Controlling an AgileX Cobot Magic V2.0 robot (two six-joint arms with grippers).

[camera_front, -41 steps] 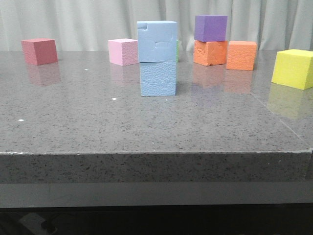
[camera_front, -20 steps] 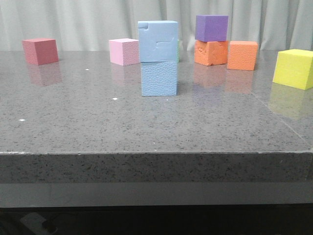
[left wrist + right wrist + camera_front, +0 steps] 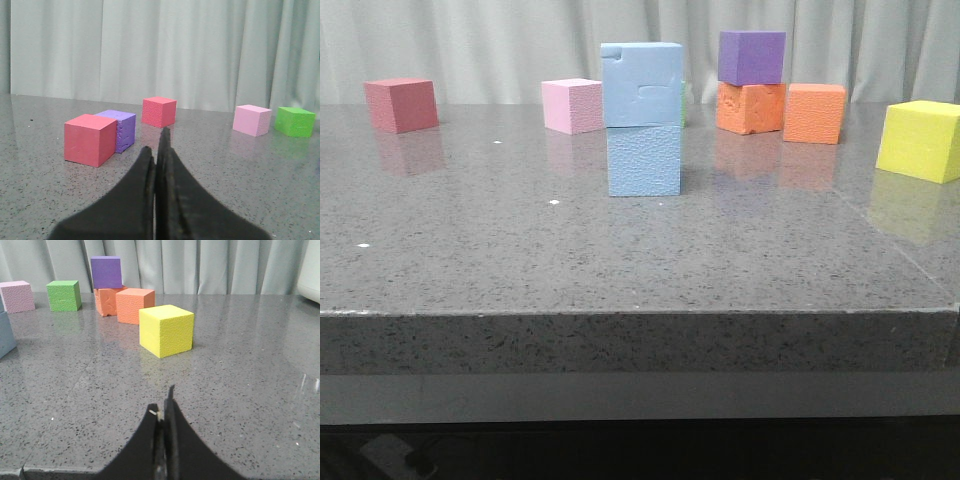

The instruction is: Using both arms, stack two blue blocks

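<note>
I look first at the grey table (image 3: 470,260), which is the largest thing and carries all the cubes. Near its middle, the two blue blocks already make a tower: the upper blue block (image 3: 641,84) sits on the lower blue block (image 3: 644,160), touching it, with the edges almost in line. I judge the stacking is done, because nothing holds the tower and it stands upright alone.

Around it are the other cubes, well apart from the tower, so they do not disturb it. The yellow cube (image 3: 920,140) is at the right. Behind the tower are two orange cubes (image 3: 814,112) side by side, with the purple cube (image 3: 752,57) on the left one. The pink cube (image 3: 572,105) and the red cube (image 3: 401,104) are at the back left.

Neither arm appears in the front view. I think they are parked low at the near side, away from the tower. The left gripper (image 3: 159,150) has its fingers pressed together with nothing between them. The right gripper (image 3: 164,410) is the same, closed and empty, pointing toward the yellow cube.
</note>
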